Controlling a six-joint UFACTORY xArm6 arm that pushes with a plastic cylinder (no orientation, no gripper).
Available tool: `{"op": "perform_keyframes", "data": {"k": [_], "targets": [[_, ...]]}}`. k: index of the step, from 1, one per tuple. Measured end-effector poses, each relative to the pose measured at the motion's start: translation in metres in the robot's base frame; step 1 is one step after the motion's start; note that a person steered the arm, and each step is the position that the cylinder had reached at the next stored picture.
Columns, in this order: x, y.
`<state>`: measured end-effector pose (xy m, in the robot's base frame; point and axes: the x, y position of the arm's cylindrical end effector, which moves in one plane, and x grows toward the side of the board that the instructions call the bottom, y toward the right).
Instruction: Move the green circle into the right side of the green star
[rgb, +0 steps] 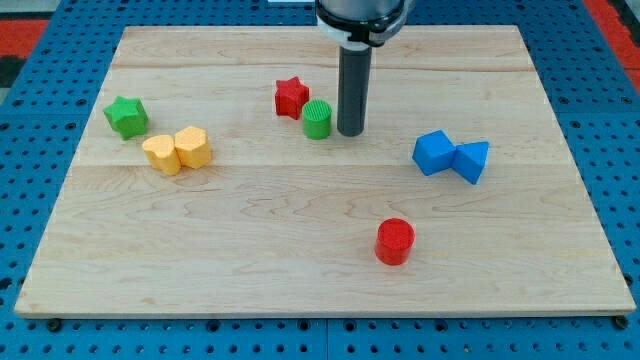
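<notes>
Green circle (318, 119) sat mid-bench, touching the red star (291, 97) at its upper left. My tip (350, 131) stood just right of it, placed to shove it left toward the green star (126, 116), well apart. No fingers: bare rod. Yellow blocks (177, 150) lay near that star.

We see my tip (350, 131) just to the view's right of the green circle (318, 119), on the table (300, 260). The red star (291, 97) touches the circle's upper left. The green star (126, 116) sits far left, two yellow blocks (176, 150) just below-right of it. Two blue blocks (452, 156) lie right; the red cylinder (394, 241) lies toward the bottom.
</notes>
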<state>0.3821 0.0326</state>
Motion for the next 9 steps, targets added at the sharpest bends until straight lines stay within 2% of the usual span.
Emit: {"op": "perform_keyframes", "data": {"k": [1,2,4,5,9], "targets": [[-0.009,-0.046],[-0.008,-0.126],[-0.007,-0.12],[-0.004,-0.157],[0.008,-0.186]]}}
